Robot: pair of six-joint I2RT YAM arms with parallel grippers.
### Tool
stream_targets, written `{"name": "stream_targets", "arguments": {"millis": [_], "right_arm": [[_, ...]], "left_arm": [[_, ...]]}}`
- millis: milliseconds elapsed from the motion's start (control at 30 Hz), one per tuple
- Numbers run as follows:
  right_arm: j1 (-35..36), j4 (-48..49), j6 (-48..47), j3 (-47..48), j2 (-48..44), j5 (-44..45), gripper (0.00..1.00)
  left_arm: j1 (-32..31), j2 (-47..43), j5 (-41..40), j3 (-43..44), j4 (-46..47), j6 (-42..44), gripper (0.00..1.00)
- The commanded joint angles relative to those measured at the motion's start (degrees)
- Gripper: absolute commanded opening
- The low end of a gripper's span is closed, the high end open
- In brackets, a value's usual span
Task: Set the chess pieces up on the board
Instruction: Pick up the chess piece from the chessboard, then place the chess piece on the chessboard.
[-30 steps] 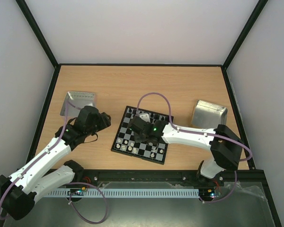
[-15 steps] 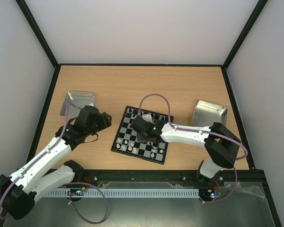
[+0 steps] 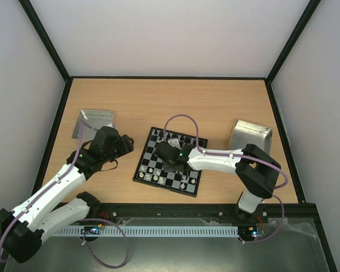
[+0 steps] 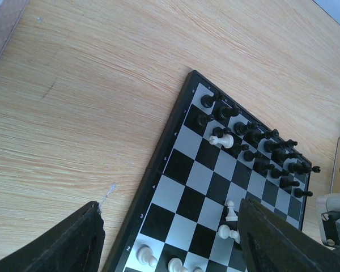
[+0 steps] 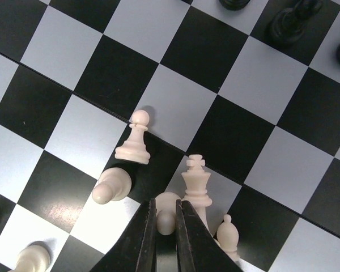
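Right pincer [image 5: 165, 222]: fingers drawn in to a narrow slot, pinched on a cream-white pawn [image 5: 166, 205]. Its head sits between the tips. The pawn stands on the board [image 3: 149, 148], in the half nearest my bases, about mid-width.

Close by that pawn, wrist view:
- cream-white king [image 5: 195, 182], lying on its side, touching or almost touching the outside of one finger
- small bishop-like piece [image 5: 228, 233] just beside the king's base
- leaning pawn [image 5: 111, 187] on the pawn's other side, tilted; I cannot tell whether it lies flat
- pawn lying on its side one square further in, straddling a line between squares

Black chessmen [image 4: 255, 143]: packed in two rows along the board's far edge. One stray white piece [image 4: 221, 139] stands in among them.

Left pincer [image 4: 170, 207]: fingers spread wide, nothing between them. It hangs over the table [image 3: 158, 102] off the board's left edge, pointing toward it.

Left tray [image 3: 96, 122]: beyond the board's left side, apart from it. Right tray [image 3: 250, 136]: off the board's right side, also apart.
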Motion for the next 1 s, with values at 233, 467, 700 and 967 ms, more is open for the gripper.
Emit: {"name": "stream_targets", "arguments": {"millis": [233,467,700,967], "right_arm": [[-0.2,0.1,-0.8,1.3,-2.2,0.8,0.03],[-0.2,0.3,-0.6,0.8,-6.5,-2.2,0.03],[1.2,0.5,-0.5,0.5,-7.0,-4.1,0.03],[4.6,0.0,-1.0,1.0,-3.0,-5.9,0.03]], "left_arm": [[0.5,0.7,-0.1,1.5,0.4,0.6,0.66],[0.5,0.8,-0.1,1.8,0.6,0.6,0.66],[0.5,0.9,-0.2,1.7,0.6,0.5,0.66],[0.5,1.1,0.0,1.6,0.7,0.4,0.66]]}}
